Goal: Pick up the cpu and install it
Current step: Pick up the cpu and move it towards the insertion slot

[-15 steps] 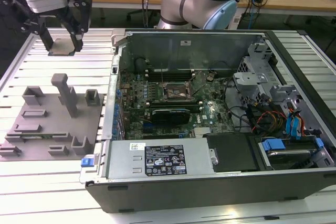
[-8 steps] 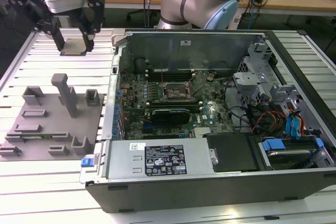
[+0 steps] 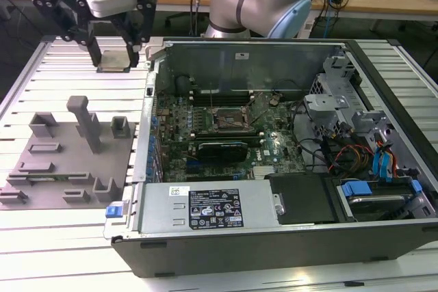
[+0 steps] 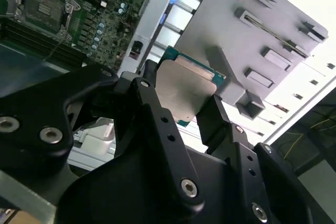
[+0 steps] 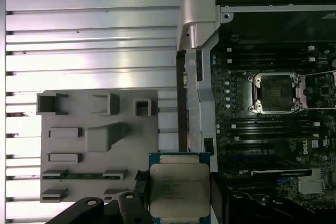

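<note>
Item: cpu, silvery top | Claw: my gripper is closed on its edges, chip held flat | Location: in the air over the slatted table, beyond the grey tray, outside the computer case | Done: pick-up | Left: seating in the socket, which I judge empty

gripper clamping cpu, grey tray in front
</note>
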`<move>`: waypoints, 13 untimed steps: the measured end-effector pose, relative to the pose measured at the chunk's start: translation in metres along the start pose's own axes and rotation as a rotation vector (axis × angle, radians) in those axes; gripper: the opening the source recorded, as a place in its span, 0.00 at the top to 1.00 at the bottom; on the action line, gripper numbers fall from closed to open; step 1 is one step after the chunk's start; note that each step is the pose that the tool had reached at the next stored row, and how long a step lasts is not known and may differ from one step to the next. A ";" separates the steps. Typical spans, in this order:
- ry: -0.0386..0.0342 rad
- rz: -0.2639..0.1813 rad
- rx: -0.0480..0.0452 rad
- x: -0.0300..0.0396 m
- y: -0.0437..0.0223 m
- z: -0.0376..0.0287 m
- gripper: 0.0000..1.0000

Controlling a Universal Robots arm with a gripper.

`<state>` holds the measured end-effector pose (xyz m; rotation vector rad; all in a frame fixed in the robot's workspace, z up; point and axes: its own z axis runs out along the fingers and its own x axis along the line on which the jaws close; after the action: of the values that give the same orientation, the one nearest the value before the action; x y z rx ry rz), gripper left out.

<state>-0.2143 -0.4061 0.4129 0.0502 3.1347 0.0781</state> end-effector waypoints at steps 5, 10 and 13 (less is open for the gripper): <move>0.0001 0.000 0.0001 -0.0148 0.0005 0.0000 0.45; 0.0000 0.000 0.0001 -0.0296 0.0010 0.0002 0.45; 0.0001 0.000 0.0001 -0.0420 0.0013 0.0002 0.45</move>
<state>-0.1722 -0.4061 0.4130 0.0502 3.1348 0.0780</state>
